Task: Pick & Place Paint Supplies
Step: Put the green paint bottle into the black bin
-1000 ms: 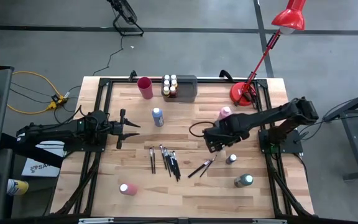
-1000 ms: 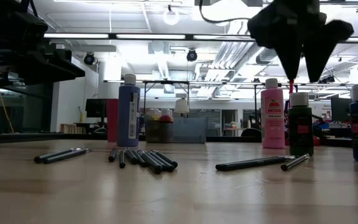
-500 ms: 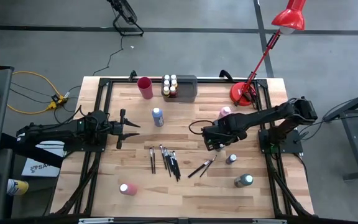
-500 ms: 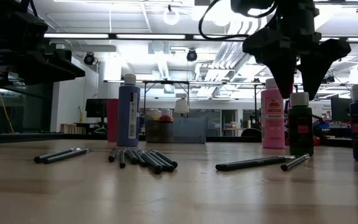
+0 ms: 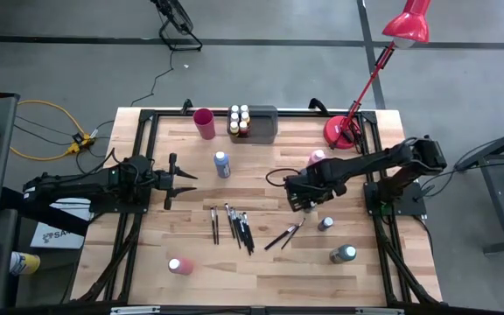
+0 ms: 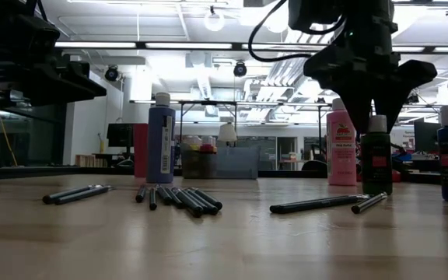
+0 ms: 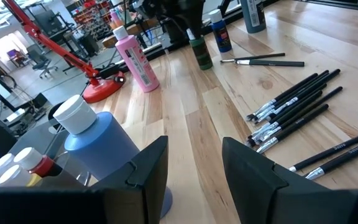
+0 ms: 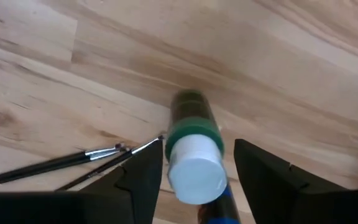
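1. Your right gripper is hanging over the green bottle, fingers spread apart with nothing between them yet.
2. The bottle is standing upright directly beneath the gripper; the wrist view is looking down onto its white cap, which is sitting centred in the gap.
3. Its long axis is running vertically, in line with the gripper's approach, so the coming move looks like a straight drop and then a squeeze below the cap.
4. The two brushes are lying flat just off to one side of the fingers, clear of the bottle.
5. From the low view the fingertips seem to be level with the cap, though I cannot be sure of that.
6. Your left gripper is waiting open, well away, nearer the blue bottle.
7. The right arm is plainly the nearer one.
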You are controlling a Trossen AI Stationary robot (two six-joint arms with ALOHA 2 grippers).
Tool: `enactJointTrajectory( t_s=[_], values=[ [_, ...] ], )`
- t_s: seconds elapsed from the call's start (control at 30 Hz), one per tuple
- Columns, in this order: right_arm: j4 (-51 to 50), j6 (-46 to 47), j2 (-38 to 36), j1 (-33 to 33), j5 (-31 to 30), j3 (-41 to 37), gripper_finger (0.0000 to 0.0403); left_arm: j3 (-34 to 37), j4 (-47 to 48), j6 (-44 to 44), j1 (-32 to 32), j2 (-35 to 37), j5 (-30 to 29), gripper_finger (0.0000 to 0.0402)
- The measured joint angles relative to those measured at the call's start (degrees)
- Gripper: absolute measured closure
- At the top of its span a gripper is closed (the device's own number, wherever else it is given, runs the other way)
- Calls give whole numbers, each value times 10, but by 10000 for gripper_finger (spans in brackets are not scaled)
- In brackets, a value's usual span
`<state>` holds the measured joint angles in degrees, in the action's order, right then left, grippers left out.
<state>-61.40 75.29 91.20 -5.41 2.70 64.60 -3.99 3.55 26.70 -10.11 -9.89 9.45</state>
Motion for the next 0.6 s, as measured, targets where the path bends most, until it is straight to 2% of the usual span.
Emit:
enactJointTrajectory(
  t_s=[0.3,0.43,0.6],
  values=[
    [1,-19,0,3,23,0,289,0,0,0,0,0,0,254],
    [26,-21,-2,6,22,11,290,0,0,0,0,0,0,254],
    [35,-53,-3,27,-9,79,290,0,0,0,0,0,0,254]
  ],
)
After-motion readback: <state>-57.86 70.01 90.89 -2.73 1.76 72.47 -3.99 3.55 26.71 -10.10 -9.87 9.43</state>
